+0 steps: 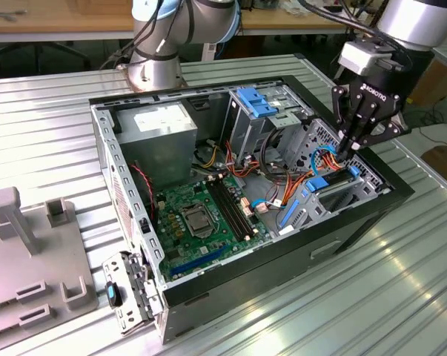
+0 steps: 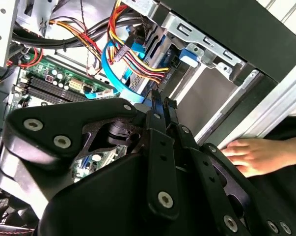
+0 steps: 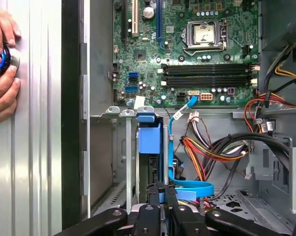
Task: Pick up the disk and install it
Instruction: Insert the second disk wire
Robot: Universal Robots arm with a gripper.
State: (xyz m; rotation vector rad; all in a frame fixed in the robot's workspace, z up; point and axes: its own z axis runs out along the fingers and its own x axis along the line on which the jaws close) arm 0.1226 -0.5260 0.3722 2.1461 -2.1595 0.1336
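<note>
The disk (image 1: 328, 185), a dark body with bright blue rails, sits on edge in the drive bay at the case's corner on the exterior view's right. In the first wrist view the disk (image 3: 149, 140) stands in the slot with its blue end toward the motherboard. My gripper (image 1: 348, 152) hangs right over the disk's other end. In both wrist views the gripper (image 3: 161, 192) (image 2: 161, 104) has its two fingers pressed close together, with the tips at the disk's end. I cannot tell whether anything is pinched between them.
The open computer case (image 1: 230, 293) lies on a ribbed metal table, with the motherboard (image 1: 201, 215), power supply (image 1: 160, 130) and bundled cables (image 3: 216, 147) inside. A person's hands (image 3: 3, 64) rest on the table beside the case, on a round black-and-blue knob. A grey fixture (image 1: 30, 259) sits at the exterior view's left.
</note>
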